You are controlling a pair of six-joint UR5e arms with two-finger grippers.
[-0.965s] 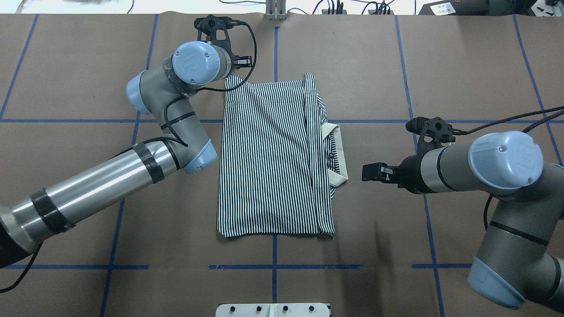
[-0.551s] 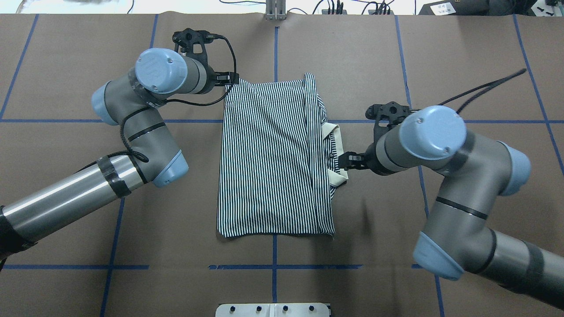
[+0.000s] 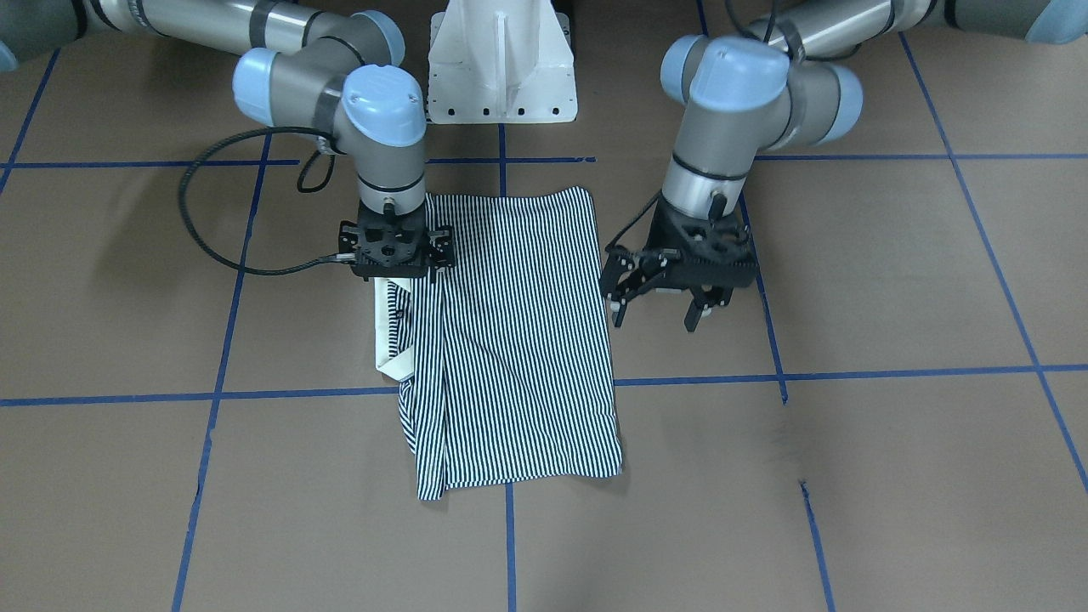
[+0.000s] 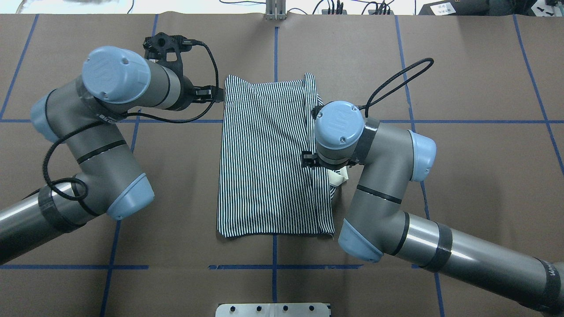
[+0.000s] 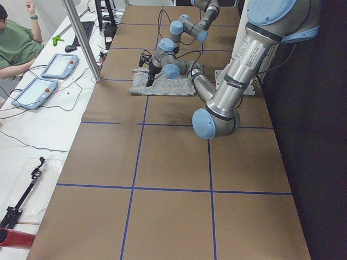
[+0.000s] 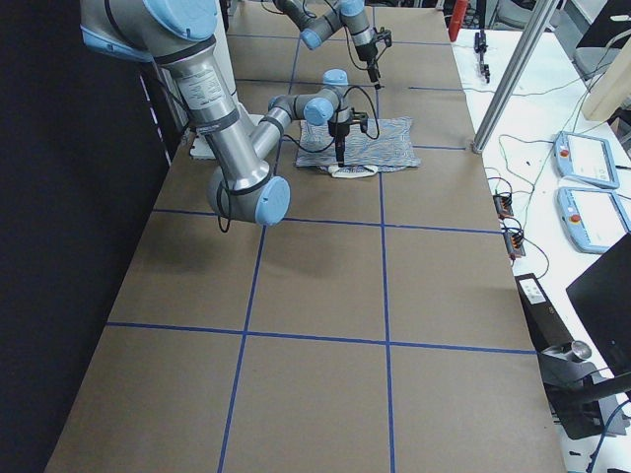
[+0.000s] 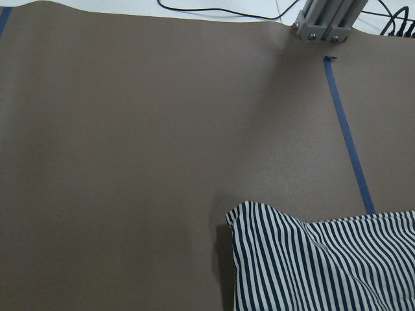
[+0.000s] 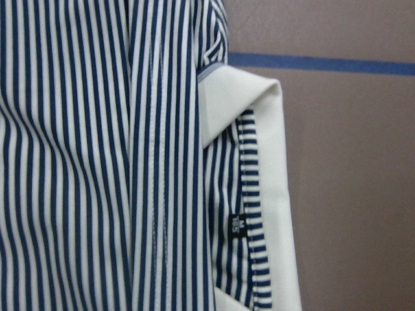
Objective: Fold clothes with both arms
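We swing right gripper [image 3: 393, 272] in above collar [image 3: 384, 340], now directly over it; cannot tell its opening. Left gripper [image 3: 656, 316] backs off shirt [image 3: 510, 340] corner, jaws wide, empty. We judge collar grasp next.

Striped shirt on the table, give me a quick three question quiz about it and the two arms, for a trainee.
1. True or false: the left gripper has its jaws spread and holds nothing.
2. Which part of the polo shirt is the right gripper above? A the middle of the body; B the cream collar; C a bottom corner.
3. Fill in: the tape lines on the table are ____.
Key: 1 true; 2 B; 3 blue.
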